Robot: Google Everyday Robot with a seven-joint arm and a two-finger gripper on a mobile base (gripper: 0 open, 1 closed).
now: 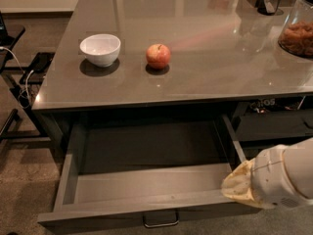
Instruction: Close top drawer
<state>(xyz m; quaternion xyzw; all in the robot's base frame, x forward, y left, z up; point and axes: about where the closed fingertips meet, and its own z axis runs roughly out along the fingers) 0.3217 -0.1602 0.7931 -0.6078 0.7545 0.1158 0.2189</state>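
Observation:
The top drawer (146, 202) is pulled wide open under the grey counter, at the lower middle of the camera view. Its inside is lighter grey and bare. Its dark front panel runs along the bottom edge, with a small metal loop handle (160, 220) at the centre. My gripper (242, 187) is at the lower right, against the drawer's right front corner. Only its white wrist and a tan cover show.
A white bowl (100, 48) and a red apple (158, 56) stand on the glossy grey counter (195, 77). A glass jar (297, 28) of brown snacks is at the right edge. Dark furniture and cables (19, 82) stand on the floor at the left.

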